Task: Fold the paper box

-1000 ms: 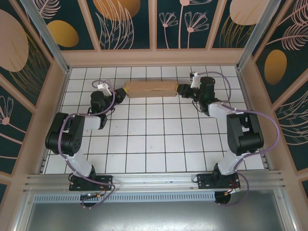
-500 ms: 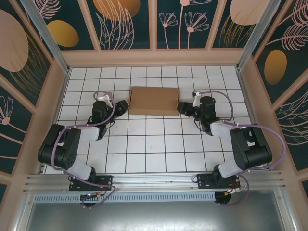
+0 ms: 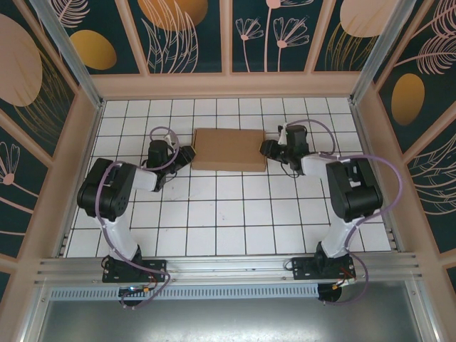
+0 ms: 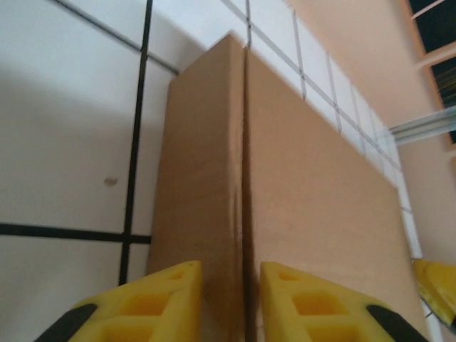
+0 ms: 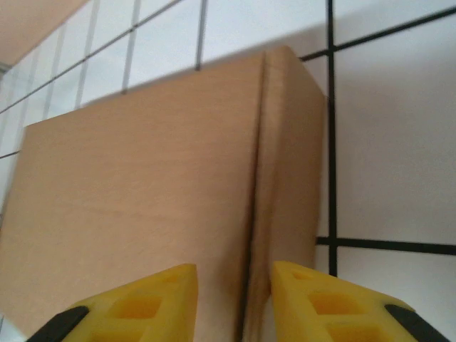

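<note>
From above, the box (image 3: pixel 229 149) lies closed and flat on the far half of the counter (image 3: pixel 228 214), midway between the side walls. The left fingers (image 3: pixel 185 155) sit at its left end and the right fingers (image 3: pixel 269 149) at its right end, each touching or just beside the cardboard. Flanking it this way probably squares the ends or seats the side flaps, so the folding looks close to done. This view gives the whole outline and the symmetry of the two arms, but not how far apart either pair of fingers stands.

The left wrist camera supplies that. The left fingers (image 4: pixel 157 303) stand narrowly apart, with the box's (image 4: pixel 313 199) long corner edge running out from the gap between them. A narrow side wall lies left of that edge and the broad top lies right of it. The wall stands upright on the counter (image 4: pixel 64 157), and the crease looks slightly rippled near the fingers. Whether the pads press the cardboard, I cannot tell.

The right wrist camera mirrors this. The right fingers (image 5: pixel 142 303) are also narrowly apart and straddle the opposite corner edge of the box (image 5: pixel 142 185), with the top to the left and the wall to the right. A thin dark seam shows there, so the wall may not be fully seated. Grip or mere nearness cannot be told.
</note>
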Robot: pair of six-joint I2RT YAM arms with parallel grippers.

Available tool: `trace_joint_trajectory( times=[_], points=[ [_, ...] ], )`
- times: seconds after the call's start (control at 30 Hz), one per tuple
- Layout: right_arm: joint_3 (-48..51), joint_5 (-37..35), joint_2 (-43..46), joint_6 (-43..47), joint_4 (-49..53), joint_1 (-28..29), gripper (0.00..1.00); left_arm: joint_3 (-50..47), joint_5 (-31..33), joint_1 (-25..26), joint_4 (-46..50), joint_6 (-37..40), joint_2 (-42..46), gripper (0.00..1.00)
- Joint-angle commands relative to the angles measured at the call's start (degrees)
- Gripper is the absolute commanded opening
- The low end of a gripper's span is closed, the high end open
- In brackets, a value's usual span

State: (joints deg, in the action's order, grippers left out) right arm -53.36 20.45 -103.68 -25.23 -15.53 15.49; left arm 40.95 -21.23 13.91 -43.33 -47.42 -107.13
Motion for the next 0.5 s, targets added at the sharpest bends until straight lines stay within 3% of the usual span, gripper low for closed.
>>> trace_joint_trajectory(
  times=[0.0,0.3,0.37,0.47],
  points=[
    [-5.2,-0.3,-3.7,-0.1,6.4,0.3,0.3,2.3,-2.8,0.0,-0.8,-0.4,-1.8,0.22],
    [-13.1,-0.4,-9.2,1.9,11.6,0.3,0.29,5.2,-2.0,0.0,1.4,0.1,-4.1,0.24],
    [-12.9,-1.9,-8.0,2.1,12.2,0.3,0.37,5.2,-0.6,-0.1,2.5,0.0,-2.7,0.35],
    [-9.7,-5.9,-1.0,3.5,10.5,0.1,0.6,5.8,3.2,-0.6,7.8,4.6,4.1,0.57]
  ],
)
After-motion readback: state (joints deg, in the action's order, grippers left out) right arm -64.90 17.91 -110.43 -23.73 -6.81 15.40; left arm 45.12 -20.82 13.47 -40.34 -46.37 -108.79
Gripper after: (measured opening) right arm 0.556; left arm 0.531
